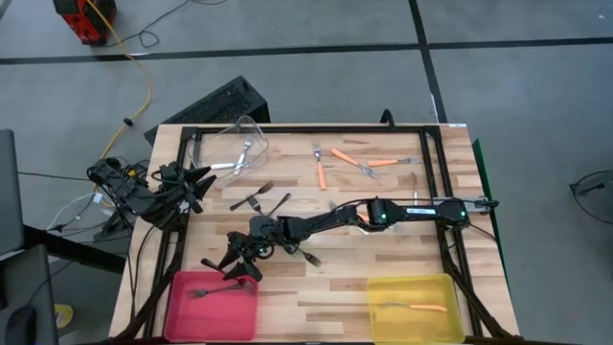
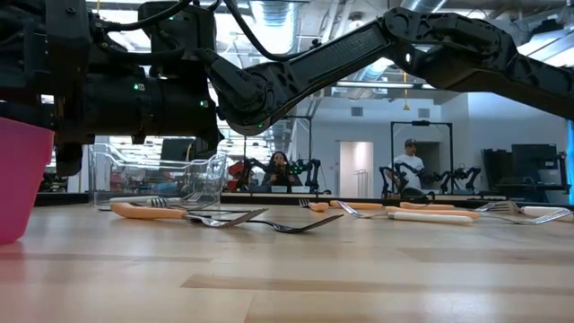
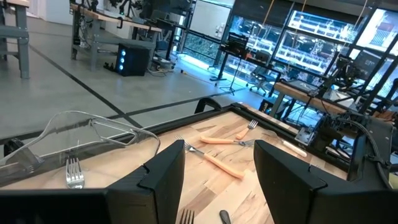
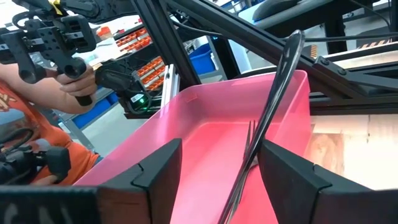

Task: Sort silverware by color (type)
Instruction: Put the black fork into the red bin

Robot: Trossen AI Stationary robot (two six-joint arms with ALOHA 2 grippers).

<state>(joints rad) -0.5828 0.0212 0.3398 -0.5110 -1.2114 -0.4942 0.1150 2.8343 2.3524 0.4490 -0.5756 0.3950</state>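
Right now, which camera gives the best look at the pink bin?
The right wrist view: the pink bin fills the picture, showing its walls, floor and a dark fork between the right gripper fingers. The high view shows it small at the table's corner, the low view only one edge, the left wrist view nothing.

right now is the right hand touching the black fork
Cannot tell. The right wrist view shows the black fork slanting between the right hand's fingers, close to one; no plain contact or gap.

No readable text, labels or numbers anywhere.
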